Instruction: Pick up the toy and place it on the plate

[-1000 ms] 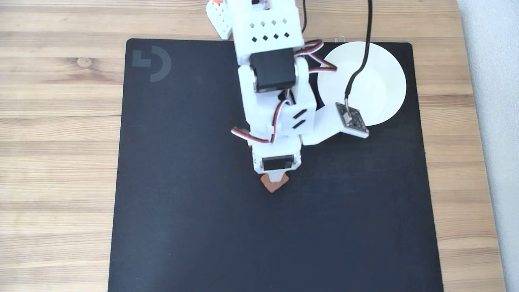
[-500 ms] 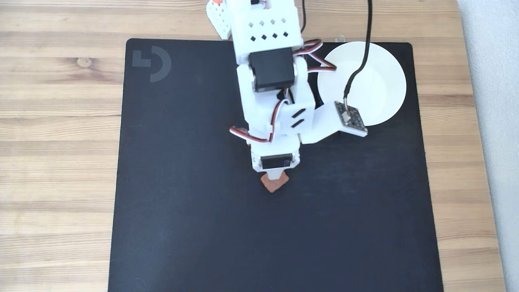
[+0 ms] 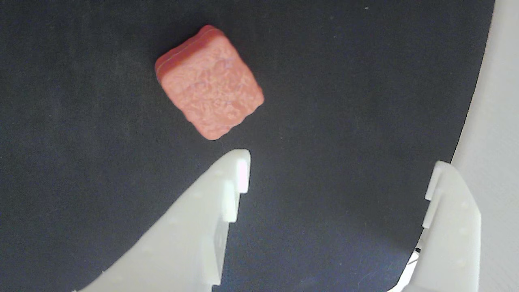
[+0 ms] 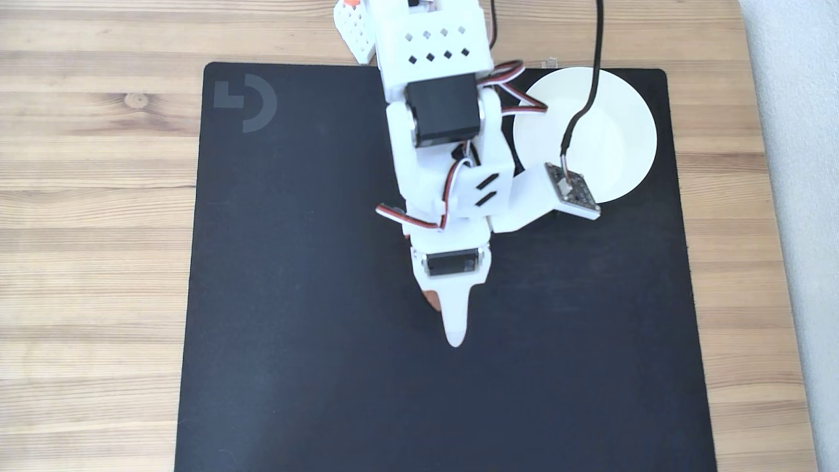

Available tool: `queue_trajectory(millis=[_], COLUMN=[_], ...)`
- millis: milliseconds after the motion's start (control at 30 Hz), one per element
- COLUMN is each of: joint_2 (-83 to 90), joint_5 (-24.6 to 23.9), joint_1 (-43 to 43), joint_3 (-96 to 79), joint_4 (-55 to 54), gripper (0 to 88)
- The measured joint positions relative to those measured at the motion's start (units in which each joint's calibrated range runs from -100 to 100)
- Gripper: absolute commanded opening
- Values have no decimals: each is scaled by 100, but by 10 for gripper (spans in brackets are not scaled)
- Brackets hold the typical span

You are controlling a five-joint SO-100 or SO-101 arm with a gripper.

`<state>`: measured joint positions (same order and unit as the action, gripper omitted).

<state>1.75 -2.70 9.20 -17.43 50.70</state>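
The toy (image 3: 209, 83), a reddish-brown textured rounded square, lies flat on the black mat. In the wrist view it sits just beyond the tip of the left white finger (image 3: 227, 190), outside the gap. My gripper (image 3: 339, 166) is open, its jaws wide apart with bare mat between them. In the fixed view the gripper (image 4: 451, 321) points toward the bottom edge, and a sliver of the toy (image 4: 429, 299) shows beside the long finger (image 4: 454, 328). The white plate (image 4: 623, 124) stands at the mat's upper right, partly behind the arm and its cable.
A black mat (image 4: 295, 295) with a grey logo (image 4: 246, 101) covers the wooden table (image 4: 92, 216). The wrist camera board (image 4: 573, 191) and its black cable (image 4: 593, 78) hang over the plate's near side. A pale wall strip (image 4: 806, 196) runs along the right.
The gripper has opened: one finger has swung out toward the bottom of the fixed view and now covers most of the toy. The arm has shifted slightly; the toy stays in place.
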Motion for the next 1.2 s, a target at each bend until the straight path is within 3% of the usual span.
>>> queue_trajectory(millis=[567,800,1200], joint_2=[0,0,0], joint_5=[10,592,726], joint_1=[125,125,83], joint_3=[0,0,0], joint_4=[42,574,1165], gripper=[304,304,304])
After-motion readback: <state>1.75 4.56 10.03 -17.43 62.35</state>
